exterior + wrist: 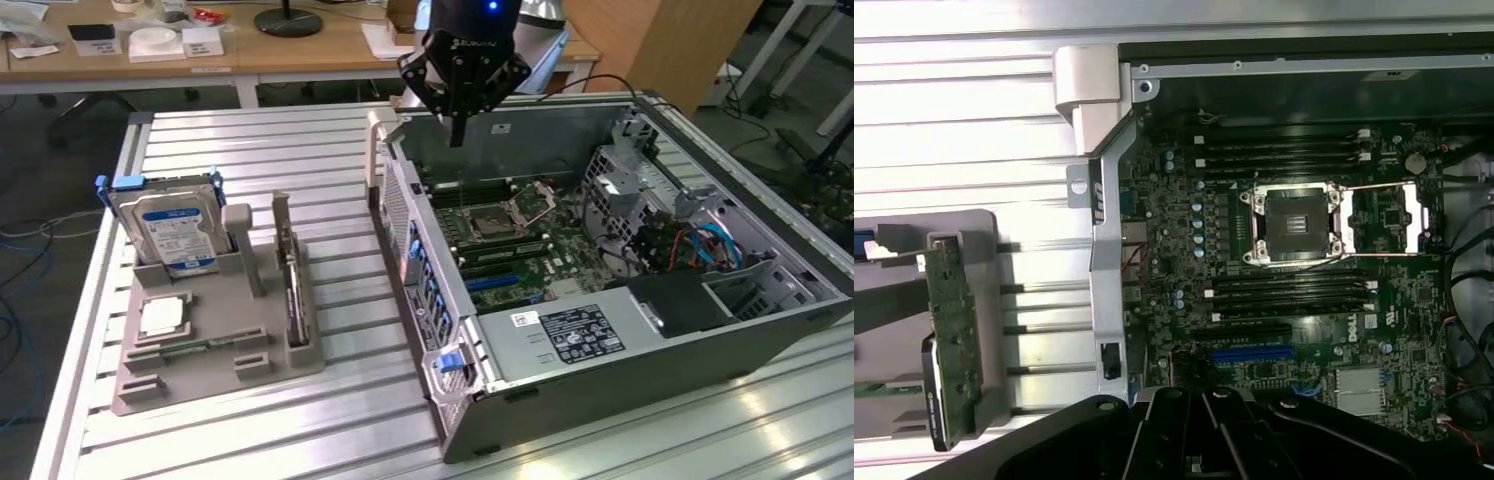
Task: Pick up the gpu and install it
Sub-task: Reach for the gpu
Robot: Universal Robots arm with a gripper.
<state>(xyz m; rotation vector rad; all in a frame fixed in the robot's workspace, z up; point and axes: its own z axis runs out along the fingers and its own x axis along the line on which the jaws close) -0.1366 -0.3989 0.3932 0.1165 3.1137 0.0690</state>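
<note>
The gpu (294,295) stands on its edge in a slot of the grey holder (214,370), at the exterior view's left; it is thin and dark from this side. In the wrist view the gpu (951,335) shows a green-tan face beside the holder's wall. My gripper (458,138) hangs above the inside of the open computer case (601,370), well apart from the gpu. Its fingers meet in a narrow point with nothing between them. The gripper (1204,400) looks down on the motherboard (1184,230) with its blue slot (1252,353).
A silver hard drive with a blue label (171,235) and a small square processor chip (160,315) sit in the same holder. The case's back panel (414,270) stands between the holder and the motherboard. Cables and drive cages (681,240) fill the case's right end.
</note>
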